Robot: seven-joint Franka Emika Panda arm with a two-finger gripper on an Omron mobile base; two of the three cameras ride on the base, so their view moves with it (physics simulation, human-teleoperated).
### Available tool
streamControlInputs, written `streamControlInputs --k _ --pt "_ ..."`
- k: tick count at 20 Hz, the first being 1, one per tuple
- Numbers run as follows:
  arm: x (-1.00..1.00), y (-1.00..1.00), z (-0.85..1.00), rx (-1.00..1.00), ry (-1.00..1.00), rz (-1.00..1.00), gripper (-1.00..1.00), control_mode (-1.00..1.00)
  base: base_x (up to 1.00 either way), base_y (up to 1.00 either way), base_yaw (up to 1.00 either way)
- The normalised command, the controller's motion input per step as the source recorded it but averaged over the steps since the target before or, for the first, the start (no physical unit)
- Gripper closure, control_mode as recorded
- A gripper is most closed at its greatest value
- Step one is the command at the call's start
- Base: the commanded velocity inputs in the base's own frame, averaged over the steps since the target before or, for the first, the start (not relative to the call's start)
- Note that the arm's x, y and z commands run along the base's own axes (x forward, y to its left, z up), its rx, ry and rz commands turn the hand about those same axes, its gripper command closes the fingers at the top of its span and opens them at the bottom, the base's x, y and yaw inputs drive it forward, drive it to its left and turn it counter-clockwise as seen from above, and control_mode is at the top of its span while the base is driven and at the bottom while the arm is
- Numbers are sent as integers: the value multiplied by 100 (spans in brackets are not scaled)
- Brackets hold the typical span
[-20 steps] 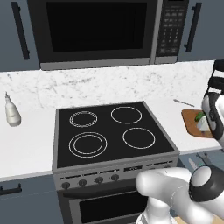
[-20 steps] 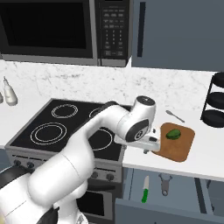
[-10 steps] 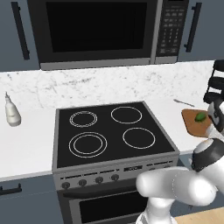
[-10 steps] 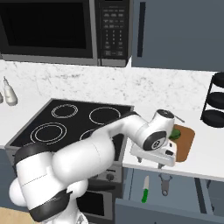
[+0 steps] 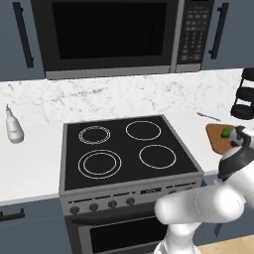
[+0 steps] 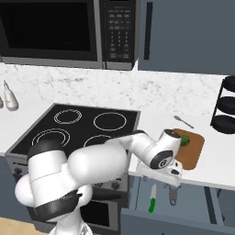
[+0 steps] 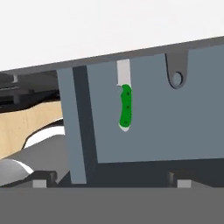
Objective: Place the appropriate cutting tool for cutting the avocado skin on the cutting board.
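The knife point(image 6: 152, 200), with a green handle and a short steel blade, lies in the open drawer point(image 6: 193, 212) under the counter. The hand view looks down at the knife point(image 7: 125, 107) on the grey drawer floor point(image 7: 183, 127). My gripper point(image 6: 161, 180) hangs at the counter's front edge above the drawer, left of the brown cutting board point(image 6: 194, 149). It is open point(image 7: 109, 183), and nothing is between its fingers. The green avocado point(image 6: 185, 140) lies on the board, partly hidden by my wrist. From the left I see the board point(image 5: 217, 135) and the avocado point(image 5: 227, 132).
A second utensil point(image 6: 173, 196) with a hole in its handle point(image 7: 176, 78) lies right of the knife. A metal spoon point(image 6: 183, 122) lies behind the board. A black tiered rack point(image 6: 226, 106) stands at the far right, the stove point(image 5: 126, 151) to the left, a bottle point(image 5: 14, 130) far left.
My arm has swung right and down, from beside the board's near edge to below the counter's front edge over the drawer. The gripper has stayed open.
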Motion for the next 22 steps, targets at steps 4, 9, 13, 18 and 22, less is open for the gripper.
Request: streamControlInputs --k 4,9,13,18,22 --pt "0 14 -63 0 4 0 -100 -100 0 0 0" --pt "0 1 -59 0 2 0 -100 -100 0 0 0" --pt "0 0 -52 0 0 0 -100 -100 0 0 0" --pt "-2 0 -37 0 0 0 -100 -100 0 0 0" --pt "-1 0 -24 0 1 0 -100 -100 0 0 0"
